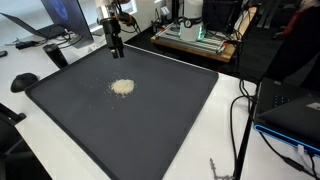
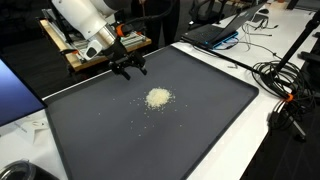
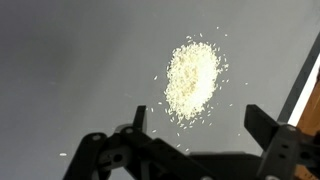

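I read the jaws as spread wide and empty, poised above the dark mat (image 2: 100, 130) on the table (image 2: 240, 150), with the small pile of pale grains (image 3: 193, 82), possibly rice, lying on the mat nearby, ahead of them.

A white table (image 1: 215, 125) fills the lower frame in an exterior view. A monitor (image 1: 62, 14) stands upper left, and a laptop (image 2: 215, 33) upper right (cables (image 2: 282, 78) trail nearby).

A dark mat (image 1: 170, 110) carries a small rice pile (image 1: 122, 87).
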